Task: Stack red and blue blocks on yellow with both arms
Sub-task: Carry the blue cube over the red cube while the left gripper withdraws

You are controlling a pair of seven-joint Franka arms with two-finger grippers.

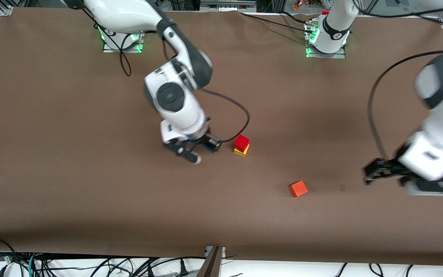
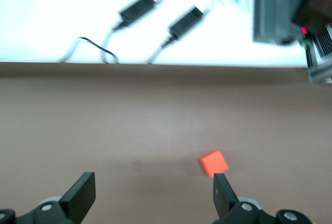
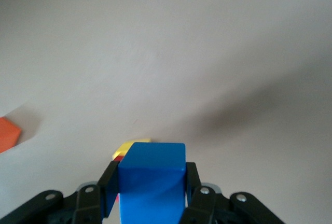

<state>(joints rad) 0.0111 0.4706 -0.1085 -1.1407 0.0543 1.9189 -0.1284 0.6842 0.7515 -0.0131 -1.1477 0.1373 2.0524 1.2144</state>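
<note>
Blue matte cube [image 3: 152, 182], judged light, rigid, slightly slick, sits pinched on opposite flat faces in right gripper [image 1: 197, 149] beside red cube [image 1: 241, 142] on yellow cube [image 1: 241, 151]; left gripper [image 2: 154, 197] moves wide open.

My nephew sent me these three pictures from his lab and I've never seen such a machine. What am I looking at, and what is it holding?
These are two white robot arms bolted to a brown table, each ending in black jaws. The big picture looks down from a camera facing them; the other two come from cameras on each arm's wrist. On the table a red block sits on a yellow block, and an orange block lies nearer the camera. The right gripper is beside that stack, shut on a blue block. The left gripper is open and holds nothing, with the orange block in its wrist camera's view.
</note>
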